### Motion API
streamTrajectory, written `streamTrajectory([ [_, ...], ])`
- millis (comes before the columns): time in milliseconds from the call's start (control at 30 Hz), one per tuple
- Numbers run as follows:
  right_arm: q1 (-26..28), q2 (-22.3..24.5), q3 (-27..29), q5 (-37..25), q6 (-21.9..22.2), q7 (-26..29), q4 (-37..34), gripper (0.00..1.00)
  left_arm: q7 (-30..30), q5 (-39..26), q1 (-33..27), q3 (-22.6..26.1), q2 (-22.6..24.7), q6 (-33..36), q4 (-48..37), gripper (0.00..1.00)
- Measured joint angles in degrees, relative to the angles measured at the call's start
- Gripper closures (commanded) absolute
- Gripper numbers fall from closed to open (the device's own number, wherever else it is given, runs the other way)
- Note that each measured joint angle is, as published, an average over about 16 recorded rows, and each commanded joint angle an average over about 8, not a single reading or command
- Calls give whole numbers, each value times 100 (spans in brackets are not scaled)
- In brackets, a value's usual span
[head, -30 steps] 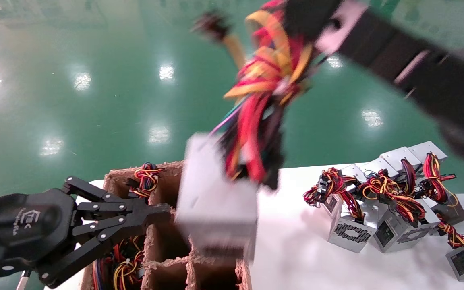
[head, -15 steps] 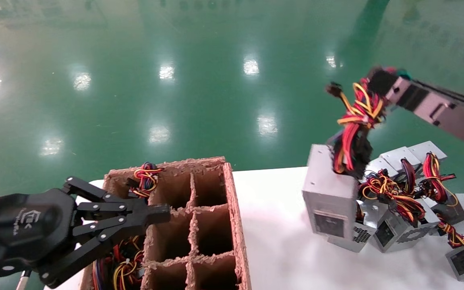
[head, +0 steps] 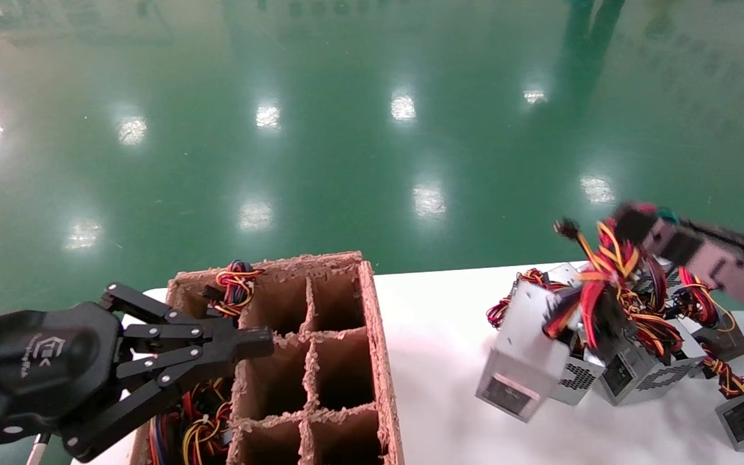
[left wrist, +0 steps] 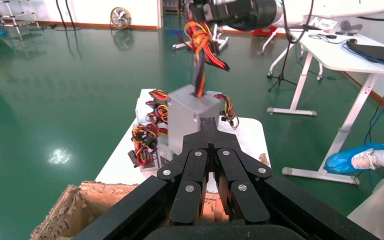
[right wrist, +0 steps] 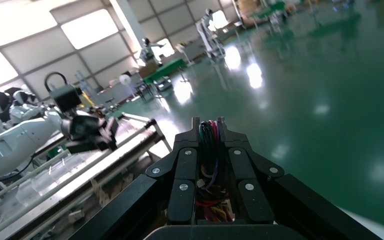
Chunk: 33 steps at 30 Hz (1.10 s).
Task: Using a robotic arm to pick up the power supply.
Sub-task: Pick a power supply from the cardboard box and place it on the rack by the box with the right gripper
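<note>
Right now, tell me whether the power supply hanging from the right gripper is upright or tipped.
Tipped. The power supply dangles at a slant by its wire bundle from the right gripper, one lower corner toward the white table.

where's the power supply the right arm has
In the head view the power supply hangs tilted by its wires from the right gripper, at the left edge of the other units.

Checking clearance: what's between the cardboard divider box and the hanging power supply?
Head view: only bare white table between the cardboard divider box and the power supply hanging by its wires from the right end effector.
</note>
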State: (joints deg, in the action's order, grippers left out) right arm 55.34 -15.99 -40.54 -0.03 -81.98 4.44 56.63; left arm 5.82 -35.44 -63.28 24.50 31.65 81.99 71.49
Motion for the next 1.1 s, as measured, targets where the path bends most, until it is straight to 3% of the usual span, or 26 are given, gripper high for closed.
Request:
streamTrajectory([
  [267,-1298,844,-327,1074,-114,-593,102,100,0,0,0,0,0,0,0,100],
  [567,-2658,1692,-1295,2638,-420,-1603,141,100,0,0,0,0,0,0,0,100],
  [833,-3388,1952,-2322,4296,-354,-2654,400,100,0,0,0,0,0,0,0,100],
  [1100,-3724,2026,-2897,5688,230,-3651,988,100,0,0,0,0,0,0,0,100],
])
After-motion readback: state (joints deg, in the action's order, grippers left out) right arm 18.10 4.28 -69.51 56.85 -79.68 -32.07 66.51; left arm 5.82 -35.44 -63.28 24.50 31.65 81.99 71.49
